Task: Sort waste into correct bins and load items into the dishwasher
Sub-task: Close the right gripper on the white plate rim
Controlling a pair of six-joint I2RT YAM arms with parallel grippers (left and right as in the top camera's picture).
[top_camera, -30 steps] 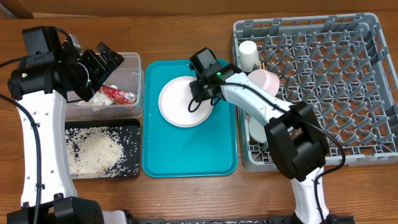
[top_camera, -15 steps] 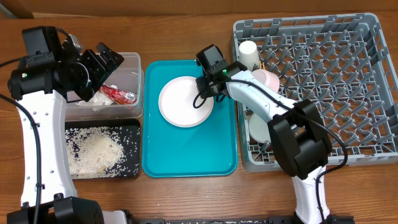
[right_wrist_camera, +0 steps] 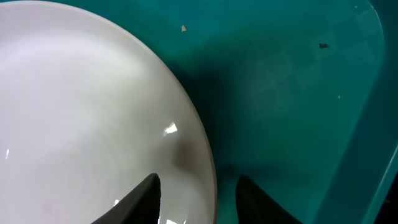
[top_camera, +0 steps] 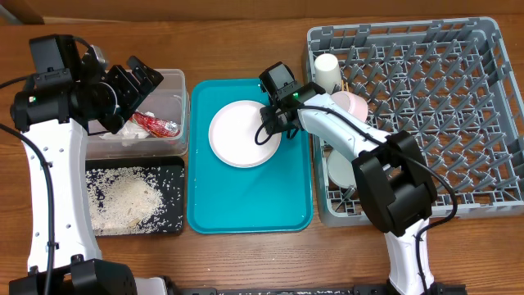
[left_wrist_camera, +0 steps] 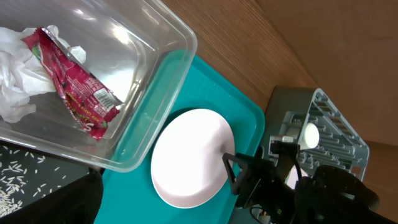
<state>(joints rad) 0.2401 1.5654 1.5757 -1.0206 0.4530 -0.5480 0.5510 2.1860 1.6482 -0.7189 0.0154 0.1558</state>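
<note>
We saw a wooden surface [top_camera: 246, 49] bearing a clear tub [top_camera: 182, 106] just behind a black tray [top_camera: 176, 176], a teal tray [top_camera: 246, 205] beside them, and a grey dish rack [top_camera: 393, 31] rightmost.

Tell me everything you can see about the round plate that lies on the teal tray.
The plate is round, pale pinkish white and glossy, like ceramic or hard plastic. It looks empty and clean. It lies flat, face up, on the far half of the teal tray. The right gripper straddles its right edge, one finger over the plate, one outside it, not closed on it.
</note>
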